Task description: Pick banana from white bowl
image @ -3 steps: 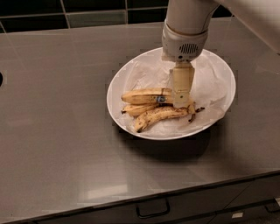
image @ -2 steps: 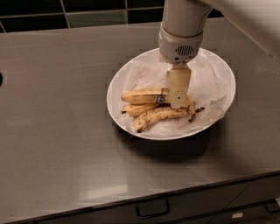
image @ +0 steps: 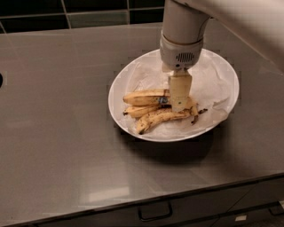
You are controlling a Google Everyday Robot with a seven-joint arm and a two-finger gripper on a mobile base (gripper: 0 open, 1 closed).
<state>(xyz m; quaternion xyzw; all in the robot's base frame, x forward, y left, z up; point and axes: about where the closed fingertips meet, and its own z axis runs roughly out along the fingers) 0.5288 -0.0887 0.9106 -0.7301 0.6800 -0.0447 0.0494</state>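
Observation:
The white bowl (image: 114,86), wide and lined with crumpled white paper, sits on a grey counter right of centre. A bunch of three bananas lies in its front half. The banana (image: 144,97) is the longest, smoothest one, at the back of the bunch, with a small blue sticker near its right part. A short banana (image: 138,111) lies under it and a brown-speckled curved banana (image: 160,117) in front. My gripper (image: 179,103) comes straight down from above and is still over the right end of the banana, hiding that end.
The grey counter (image: 57,133) spreads to the left and front of the bowl. A dark tiled wall (image: 88,9) runs along the back. Drawer handles (image: 154,212) show under the front edge. My arm (image: 239,17) reaches in from the upper right.
My gripper has come down slightly over the bananas. The bananas and the bowl have not moved.

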